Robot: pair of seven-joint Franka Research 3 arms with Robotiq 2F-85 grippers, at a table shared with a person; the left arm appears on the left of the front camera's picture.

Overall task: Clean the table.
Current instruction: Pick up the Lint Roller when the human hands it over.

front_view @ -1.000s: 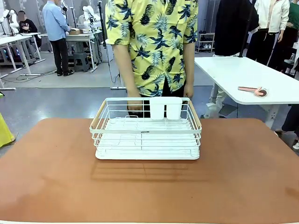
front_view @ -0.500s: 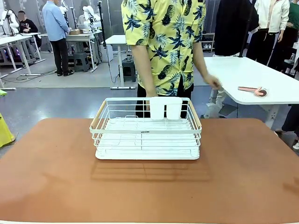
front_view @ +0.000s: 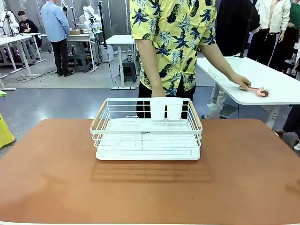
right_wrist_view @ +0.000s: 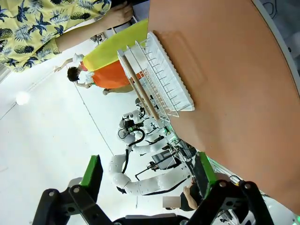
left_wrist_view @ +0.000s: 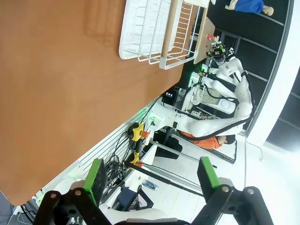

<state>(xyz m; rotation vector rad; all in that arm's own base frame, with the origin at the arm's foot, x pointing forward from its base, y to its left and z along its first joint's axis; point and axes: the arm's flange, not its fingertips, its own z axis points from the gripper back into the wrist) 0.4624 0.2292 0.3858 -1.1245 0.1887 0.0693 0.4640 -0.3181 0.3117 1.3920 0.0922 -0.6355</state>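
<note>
1. While the table (front_view: 56,183) lies spread before the robot, reddish-brown and matte across the whole near part of the front view, the cleaning itself does not look begun; I judge this to be the preparing step.
2. A white wire dish rack (front_view: 146,136) stands upright on the table's far middle, with a white holder (front_view: 166,108) hung at its far rim.
3. The person (front_view: 173,37) stands at the far side just behind the rack, and one hand (front_view: 241,81) reaches out to the white table (front_view: 229,70) beside it, touching a pink tool (front_view: 255,90) that lies there. It may be a small brush or scraper, but it is too small to tell, as is whether the hand has gripped it.
4. The left gripper (left_wrist_view: 151,174) hangs off the table with its green pads spread wide and nothing between them.
5. The right gripper (right_wrist_view: 147,172) is likewise spread and empty, looking down the table toward the rack from well apart.
6. The next move probably depends on the person: if the tool is brought over, one gripper must meet it with jaws apart and close on its handle. Otherwise the rack would have to be dealt with first, since it covers part of the surface to be wiped.
</note>
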